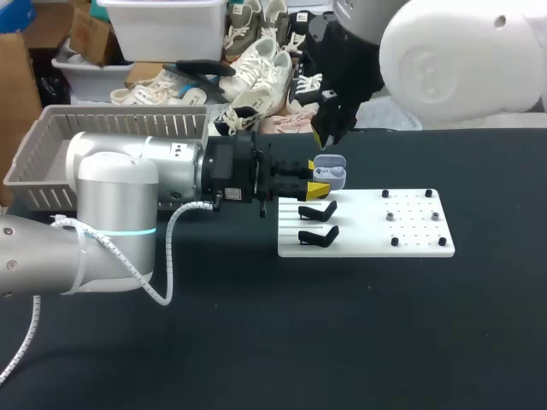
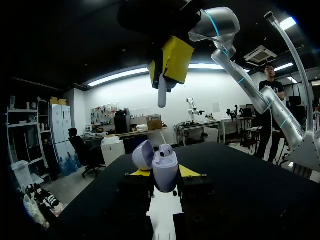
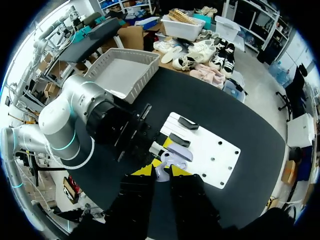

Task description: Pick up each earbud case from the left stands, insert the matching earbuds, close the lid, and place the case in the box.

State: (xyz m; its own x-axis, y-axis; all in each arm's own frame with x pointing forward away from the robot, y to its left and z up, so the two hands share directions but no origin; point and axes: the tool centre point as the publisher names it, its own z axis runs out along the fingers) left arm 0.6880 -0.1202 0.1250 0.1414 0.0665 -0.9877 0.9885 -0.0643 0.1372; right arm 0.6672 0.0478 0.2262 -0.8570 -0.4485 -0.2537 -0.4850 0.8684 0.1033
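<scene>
Left gripper (image 2: 164, 173) is clamped on the open earbud case (image 2: 165, 164), lid flipped back, right at the back left corner of the white board (image 1: 410, 241), just behind the black stands (image 1: 318, 209). Right gripper (image 2: 168, 64) hangs above it, pinching a white earbud (image 2: 162, 97).

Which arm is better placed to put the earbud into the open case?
Right. The right gripper holds the earbud just above the open case, which sits in the left gripper.
</scene>
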